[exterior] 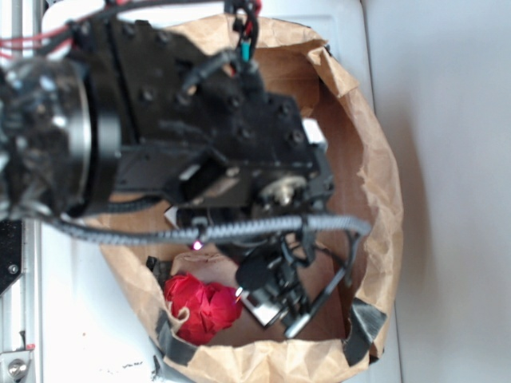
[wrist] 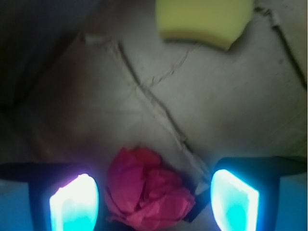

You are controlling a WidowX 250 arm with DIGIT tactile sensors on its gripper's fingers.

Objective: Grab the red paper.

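Observation:
The red paper (exterior: 201, 307) is a crumpled bright red wad lying on the floor of the brown paper bag (exterior: 382, 171), near its front left. In the wrist view the red paper (wrist: 149, 190) sits between my two glowing fingers, the left pad (wrist: 74, 204) close to it, the right pad (wrist: 234, 197) a gap away. My gripper (wrist: 154, 202) is open, its jaws standing apart on either side of the wad. In the exterior view my gripper (exterior: 267, 295) reaches down into the bag, just right of the wad.
A yellow sponge (wrist: 204, 21) lies further in on the bag floor. The bag walls rise all round the gripper. Black tape pieces (exterior: 363, 323) hold the bag's front rim. The arm (exterior: 160, 120) covers the bag's back left.

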